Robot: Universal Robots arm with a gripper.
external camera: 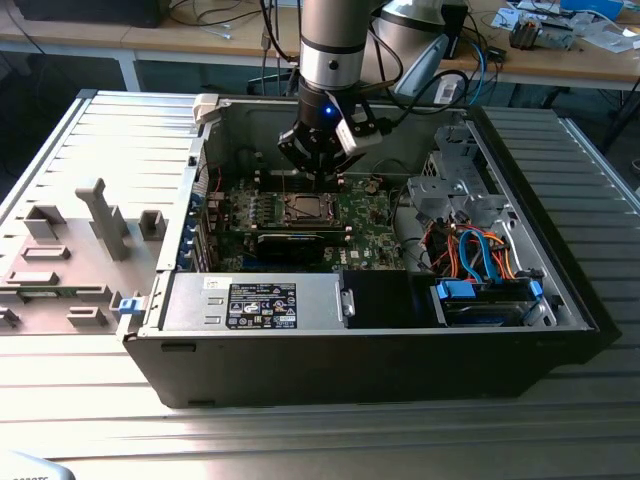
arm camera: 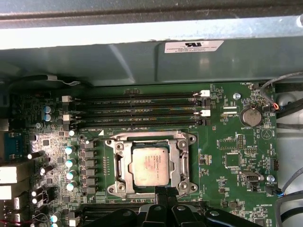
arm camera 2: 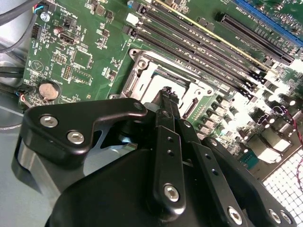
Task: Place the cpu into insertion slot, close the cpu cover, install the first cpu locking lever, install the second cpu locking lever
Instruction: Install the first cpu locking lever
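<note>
- Lying flat in the insertion slot on the green motherboard: the cpu, silvery-grey top showing through the cpu cover, just beside the memory slots.
- Hanging straight down inside the computer case: the gripper, fingers pressed together, gripping nothing, tips just above the socket's edge.

The exterior view looks down from outside the open black computer case at the green motherboard. Both wrist views sit close above that board (the second one obliquely), sharing the silvery-rimmed square socket and 4 narrow memory slots.
</note>
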